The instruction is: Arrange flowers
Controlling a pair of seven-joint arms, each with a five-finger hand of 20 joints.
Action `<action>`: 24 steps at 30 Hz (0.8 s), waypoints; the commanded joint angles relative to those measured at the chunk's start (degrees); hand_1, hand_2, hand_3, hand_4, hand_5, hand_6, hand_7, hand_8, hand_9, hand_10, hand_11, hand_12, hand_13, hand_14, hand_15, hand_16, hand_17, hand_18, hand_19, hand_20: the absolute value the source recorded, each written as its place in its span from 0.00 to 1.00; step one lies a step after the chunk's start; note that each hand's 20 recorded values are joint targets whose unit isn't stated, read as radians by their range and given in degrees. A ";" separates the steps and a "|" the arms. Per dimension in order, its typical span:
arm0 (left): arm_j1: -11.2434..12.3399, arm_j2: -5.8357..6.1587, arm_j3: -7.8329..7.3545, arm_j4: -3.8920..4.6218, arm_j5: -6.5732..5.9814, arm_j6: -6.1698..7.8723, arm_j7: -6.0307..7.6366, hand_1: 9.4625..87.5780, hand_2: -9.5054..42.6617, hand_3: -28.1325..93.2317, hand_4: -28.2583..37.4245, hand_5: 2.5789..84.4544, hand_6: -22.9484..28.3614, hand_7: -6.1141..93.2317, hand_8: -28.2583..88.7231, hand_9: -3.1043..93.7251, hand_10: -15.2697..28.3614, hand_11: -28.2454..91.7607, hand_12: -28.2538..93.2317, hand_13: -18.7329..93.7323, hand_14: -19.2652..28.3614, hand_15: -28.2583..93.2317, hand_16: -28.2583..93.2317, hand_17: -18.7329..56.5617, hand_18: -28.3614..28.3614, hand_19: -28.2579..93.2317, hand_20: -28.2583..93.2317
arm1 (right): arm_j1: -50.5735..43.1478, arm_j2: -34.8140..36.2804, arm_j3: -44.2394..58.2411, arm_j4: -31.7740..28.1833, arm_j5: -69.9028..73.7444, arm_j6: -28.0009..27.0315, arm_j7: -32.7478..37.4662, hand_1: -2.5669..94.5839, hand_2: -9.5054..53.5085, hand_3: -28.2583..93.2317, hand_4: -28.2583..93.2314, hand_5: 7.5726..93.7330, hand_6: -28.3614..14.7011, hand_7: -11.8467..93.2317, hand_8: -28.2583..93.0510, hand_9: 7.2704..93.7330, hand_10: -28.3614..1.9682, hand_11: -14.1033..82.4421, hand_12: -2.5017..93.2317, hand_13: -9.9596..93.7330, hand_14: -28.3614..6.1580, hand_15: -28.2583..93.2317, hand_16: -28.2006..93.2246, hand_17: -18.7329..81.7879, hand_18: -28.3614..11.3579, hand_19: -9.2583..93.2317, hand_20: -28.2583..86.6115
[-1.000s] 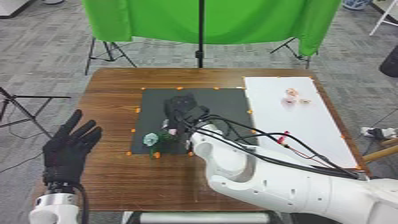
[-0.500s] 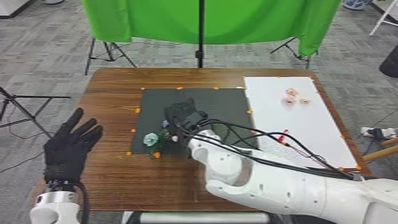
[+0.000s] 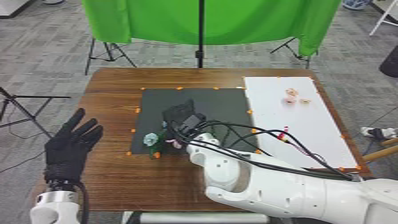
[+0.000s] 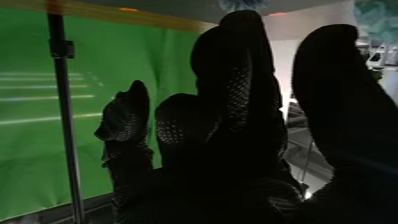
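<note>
Nearer the robot than before, the right hand [image 3: 183, 116] had drawn back over the black mat [image 3: 224, 102], fingers extended, thumb apart. Beside the blue-green flower [image 3: 151, 139] sat a pink bloom [image 3: 174, 144]; both probably still needed arranging.

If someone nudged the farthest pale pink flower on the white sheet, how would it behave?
The flower is small, so it is probably light and easily shifted. Its rounded bloom might roll a little on the flat white sheet.

Teal flower [image 4: 378, 19] cut off by right wrist view's edge
</note>
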 commanded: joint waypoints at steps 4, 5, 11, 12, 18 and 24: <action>2.03 0.02 0.27 -0.19 -0.68 0.59 1.42 0.13 0.32 0.90 0.00 0.40 0.58 0.14 0.17 0.36 0.79 0.43 0.32 0.35 0.97 0.68 0.15 0.14 1.00 0.70 0.26 | -2.10 8.16 12.86 -6.87 5.74 5.92 1.93 0.38 0.00 0.83 0.00 0.76 0.68 0.27 0.13 0.78 0.52 0.63 0.24 0.70 0.50 0.90 0.44 0.43 0.07 0.90 0.68; 2.32 0.07 0.25 -0.34 -0.90 0.70 1.75 0.13 0.32 0.90 0.00 0.40 0.58 0.14 0.17 0.36 0.79 0.43 0.32 0.35 0.97 0.68 0.15 0.14 1.00 0.70 0.26 | -2.13 9.74 14.49 -7.03 7.10 6.56 2.39 0.37 0.00 0.83 0.00 0.75 0.67 0.27 0.13 0.77 0.51 0.60 0.23 0.69 0.49 0.88 0.43 0.42 0.07 0.89 0.68; 3.18 -0.27 -0.10 -0.57 -0.76 0.96 1.45 0.13 0.32 0.90 0.00 0.39 0.58 0.14 0.17 0.36 0.80 0.43 0.32 0.35 0.97 0.68 0.15 0.14 1.00 0.70 0.26 | -4.63 19.83 23.88 -5.08 14.52 7.81 4.95 0.36 0.00 0.85 0.00 0.64 0.66 0.27 0.13 0.66 0.42 0.46 0.19 0.61 0.44 0.83 0.37 0.37 0.06 0.83 0.65; 3.41 -0.38 -0.15 -0.63 -0.84 0.90 1.48 0.13 0.32 0.90 0.00 0.40 0.58 0.14 0.17 0.36 0.80 0.43 0.32 0.35 0.97 0.68 0.15 0.14 1.00 0.70 0.26 | -4.81 21.19 24.51 -4.02 14.59 7.52 5.75 0.36 0.00 0.86 0.00 0.63 0.67 0.27 0.13 0.64 0.42 0.45 0.19 0.60 0.43 0.82 0.37 0.36 0.07 0.82 0.64; 3.88 -0.15 -0.16 -0.96 -1.03 1.39 1.69 0.13 0.32 0.90 0.00 0.39 0.58 0.14 0.17 0.36 0.80 0.43 0.32 0.35 0.97 0.68 0.15 0.14 1.00 0.70 0.26 | -3.44 26.51 23.39 2.63 16.57 5.37 11.51 0.35 0.00 0.89 0.00 0.58 0.69 0.27 0.12 0.57 0.38 0.40 0.18 0.55 0.40 0.81 0.35 0.34 0.07 0.80 0.63; 3.48 0.61 0.86 -0.75 -1.41 1.39 3.30 0.13 0.32 0.90 0.00 0.39 0.58 0.14 0.17 0.36 0.80 0.43 0.32 0.35 0.97 0.68 0.15 0.14 1.00 0.70 0.26 | -1.79 26.06 21.64 7.92 15.95 -2.36 12.58 0.36 0.00 0.90 0.00 0.55 0.69 0.27 0.12 0.54 0.37 0.38 0.18 0.53 0.37 0.81 0.33 0.32 0.09 0.80 0.63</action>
